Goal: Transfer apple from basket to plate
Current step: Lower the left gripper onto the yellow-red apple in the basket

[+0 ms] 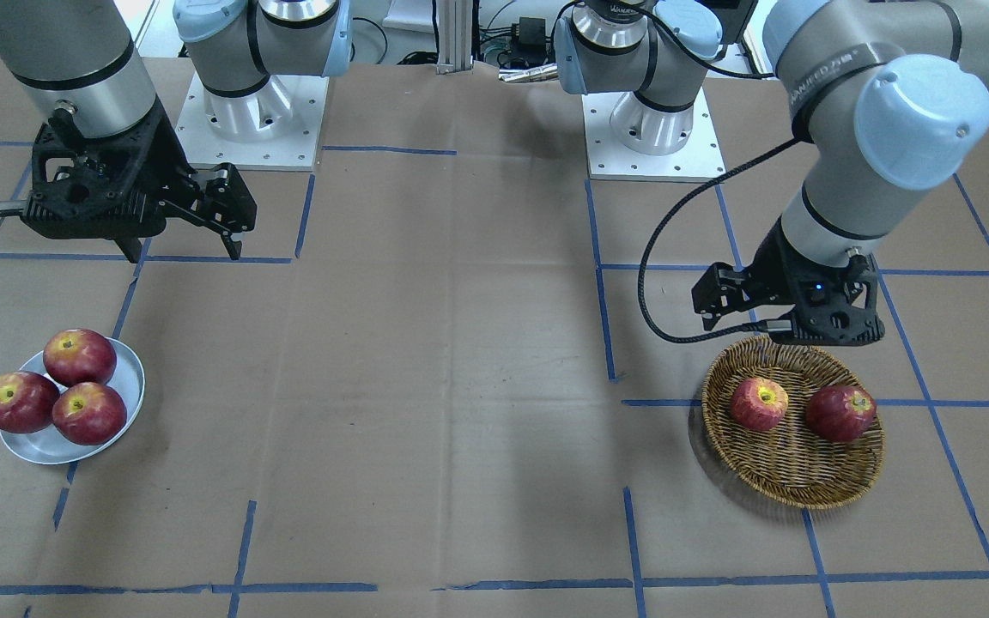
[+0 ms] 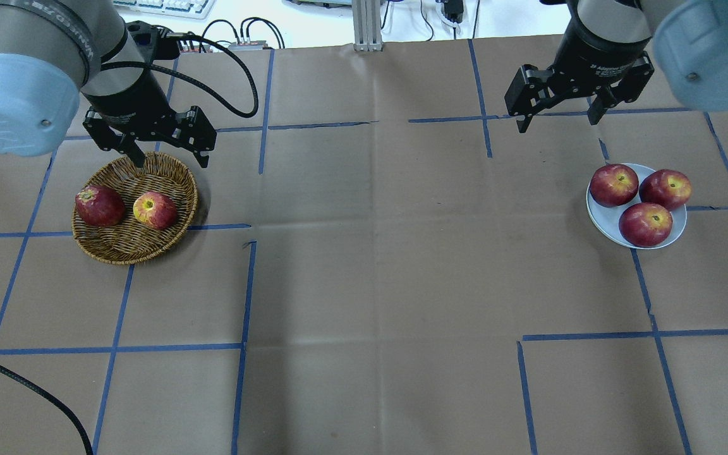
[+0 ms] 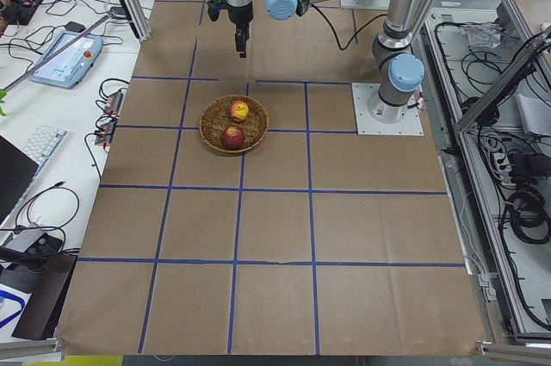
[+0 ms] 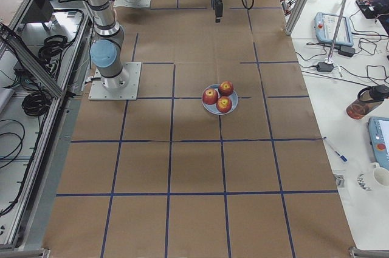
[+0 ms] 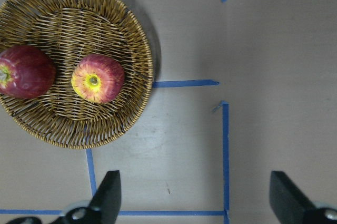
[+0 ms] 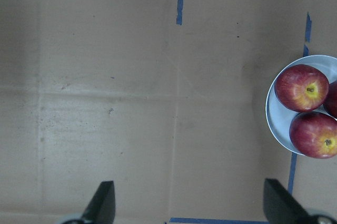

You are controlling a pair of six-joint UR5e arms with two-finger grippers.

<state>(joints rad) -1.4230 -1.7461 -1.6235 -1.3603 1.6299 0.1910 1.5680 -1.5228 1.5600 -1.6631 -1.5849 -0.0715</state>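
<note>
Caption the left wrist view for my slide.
Open left hand hovers beside the basket, pale apple and darker apple inside.

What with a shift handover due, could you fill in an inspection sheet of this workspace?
Surface: table, brown paper with a blue tape grid.
Job's things: apple in the basket beside a darker apple; plate holds three dark apples.
Clutter: nothing seen.
Grippers: left gripper open, empty, raised near the basket; right gripper open, empty, raised near the plate.
Cables: black cable loops beside the left gripper.
Surroundings: teach pendant and keyboard on one side bench; bottle on the same bench.
</note>
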